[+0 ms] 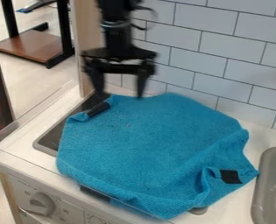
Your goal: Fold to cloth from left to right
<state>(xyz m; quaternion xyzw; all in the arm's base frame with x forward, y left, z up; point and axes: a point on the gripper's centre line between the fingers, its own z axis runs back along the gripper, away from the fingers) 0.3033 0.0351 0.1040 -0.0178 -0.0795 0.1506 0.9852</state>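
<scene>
From where I sit, I have the black gripper (pixel 120 89) hanging point-down at the upper left of my view, by the back left edge of the blue cloth (pixel 146 135). Its jaws are wide apart with nothing between them, and I can't tell whether either tip touches the cloth. The cloth lies spread over the white table (pixel 258 136) and partly over a dark stove top (pixel 50 141), which shows along its left side. It is wrinkled, with a raised fold near its front right corner, beside a black patch (pixel 230 176). Another dark strip (pixel 98 109) sits at the back left edge, where the cloth bunches a little. To the right I see a grey sink (pixel 270 188), just beside the cloth. Behind is a tiled wall (pixel 207 57), and a knob (pixel 41 204) is on the front panel (pixel 69 211) at lower left
</scene>
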